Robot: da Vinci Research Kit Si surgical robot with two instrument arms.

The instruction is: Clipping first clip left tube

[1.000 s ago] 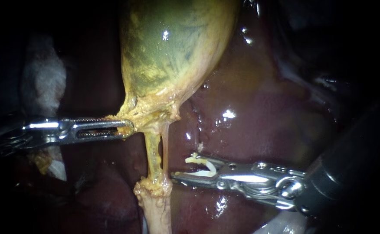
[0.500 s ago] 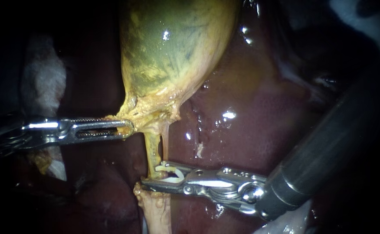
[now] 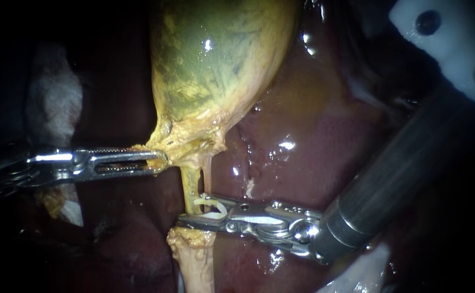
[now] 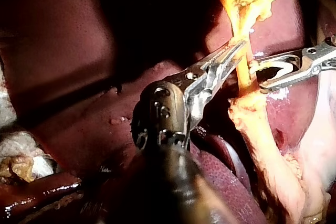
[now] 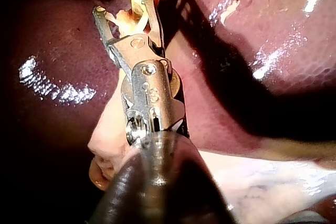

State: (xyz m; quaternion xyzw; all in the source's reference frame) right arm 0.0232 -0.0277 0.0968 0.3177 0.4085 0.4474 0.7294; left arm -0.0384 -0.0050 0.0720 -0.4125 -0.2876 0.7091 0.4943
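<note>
The yellow-green gallbladder (image 3: 216, 65) hangs in the upper middle of the endoscope view. Two tubes run down from its neck: the thicker yellow left tube (image 3: 190, 187) and a thin pale right tube (image 3: 207, 173). My left instrument (image 3: 160, 161) is shut on the yellow tissue at the neck, also visible in its wrist view (image 4: 237, 50). My right instrument (image 3: 191, 209) carries a white clip (image 3: 211, 208) between its spread jaws. The jaws straddle the left tube (image 4: 242, 72) low down, just above the knobbly stump. The right wrist view shows the clip (image 5: 137, 22) around the tube.
Dark red liver (image 3: 313, 163) lies behind and to the right. White gauze (image 3: 53, 103) sits at the far left. A white part with dark holes (image 3: 454, 43) shows at upper right. A pale stump (image 3: 194, 260) continues below the tubes.
My right instrument has moved left, from beside the tubes to astride the left tube with the clip. Its shaft has come further into view. The left instrument has kept still.
</note>
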